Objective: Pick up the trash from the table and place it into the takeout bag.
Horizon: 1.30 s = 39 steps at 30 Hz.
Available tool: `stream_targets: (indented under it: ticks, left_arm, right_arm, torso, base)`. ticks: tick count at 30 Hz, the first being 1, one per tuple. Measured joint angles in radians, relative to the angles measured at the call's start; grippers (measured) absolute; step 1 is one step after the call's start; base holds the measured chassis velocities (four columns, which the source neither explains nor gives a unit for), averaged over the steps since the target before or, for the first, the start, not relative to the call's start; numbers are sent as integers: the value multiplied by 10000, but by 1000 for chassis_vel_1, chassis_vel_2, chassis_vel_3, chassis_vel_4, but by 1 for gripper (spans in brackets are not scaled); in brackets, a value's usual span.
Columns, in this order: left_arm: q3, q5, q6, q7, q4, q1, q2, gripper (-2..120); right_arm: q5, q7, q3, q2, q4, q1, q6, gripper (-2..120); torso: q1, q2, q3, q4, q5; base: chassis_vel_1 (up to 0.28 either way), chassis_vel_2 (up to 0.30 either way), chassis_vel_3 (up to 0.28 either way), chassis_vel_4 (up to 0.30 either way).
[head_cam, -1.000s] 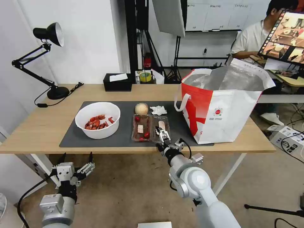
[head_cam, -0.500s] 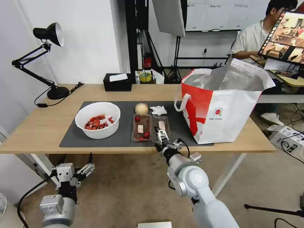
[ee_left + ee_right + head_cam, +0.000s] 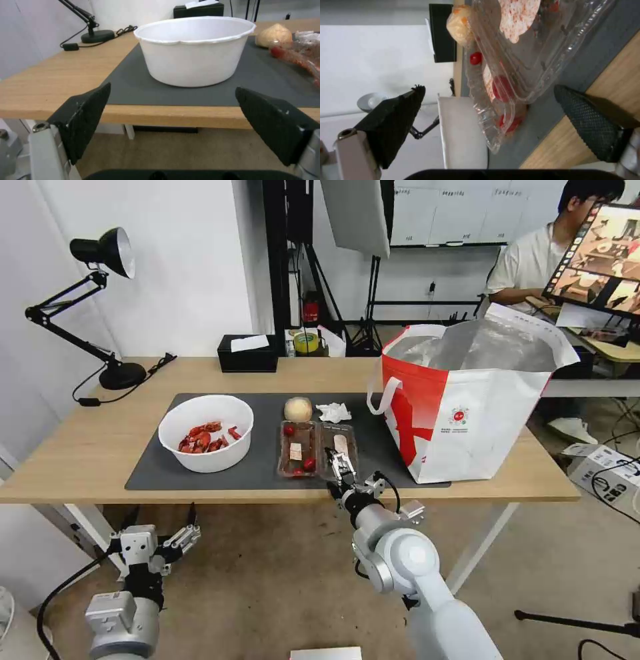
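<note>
Head view: tissue box (image 3: 247, 353) (black) behind bowl (image 3: 206, 433).

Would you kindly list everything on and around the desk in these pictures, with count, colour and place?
table: one, light wood, across the middle
mat: one, dark grey, on the table
bowl: one, white, red shells inside, mat's left part
clear box: one, open, food scraps inside, mat's middle
ball: one, beige, behind the clear box
napkin: one, white, crumpled, right of the ball
takeout bag: one, red and white, foil-lined, table's right end
tissue box: one, black, table's far edge
desk lamp: one, black, table's far left
left gripper: open, below the table's front edge, facing the bowl
right gripper: open, at the clear box's near edge
</note>
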Motion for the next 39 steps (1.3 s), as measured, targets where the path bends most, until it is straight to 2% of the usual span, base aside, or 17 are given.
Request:
stream_targets:
  ticks: [39]
  left_arm:
    - [23, 48, -32, -20, 9, 64, -137, 100]
  right_arm:
    - [-342, 242, 45, 183, -246, 280, -25, 100]
  torso:
    - [-1, 1, 4, 1, 1]
  base:
    - [0, 0, 0, 0]
